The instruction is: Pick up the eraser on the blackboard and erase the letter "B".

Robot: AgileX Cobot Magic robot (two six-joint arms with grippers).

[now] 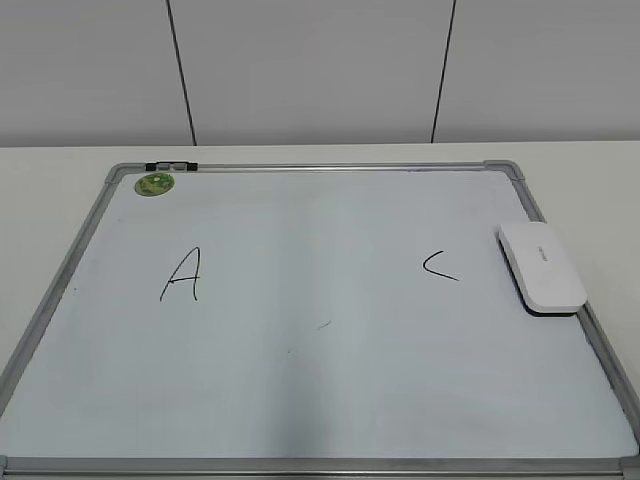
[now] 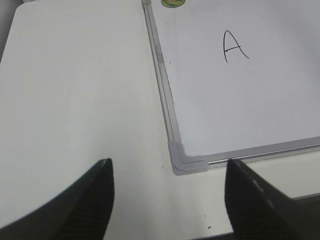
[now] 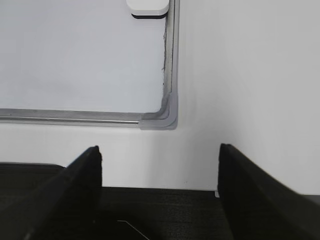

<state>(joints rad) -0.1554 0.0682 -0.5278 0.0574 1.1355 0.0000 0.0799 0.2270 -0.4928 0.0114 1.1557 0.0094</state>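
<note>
The blackboard [image 1: 330, 400] is a white board in a silver frame, lying flat on the table. The eraser [image 1: 541, 266] lies white side up on its right edge, beside the "C" [image 1: 440, 265]. An "A" [image 1: 182, 275] is at the left. No letter "B" shows between them; only a faint small mark [image 1: 324, 324] is there. My left gripper [image 2: 169, 172] is open and empty over the table near the board's near left corner [image 2: 187, 161]. My right gripper [image 3: 160, 155] is open and empty near the near right corner [image 3: 162, 119]; the eraser's end [image 3: 148, 7] shows at the top.
A small round green magnet [image 1: 154, 184] sits at the board's far left corner, also in the left wrist view [image 2: 173, 3]. A black clip [image 1: 171, 165] is on the far frame. Pale table [image 2: 75, 90] surrounds the board; a panelled wall stands behind.
</note>
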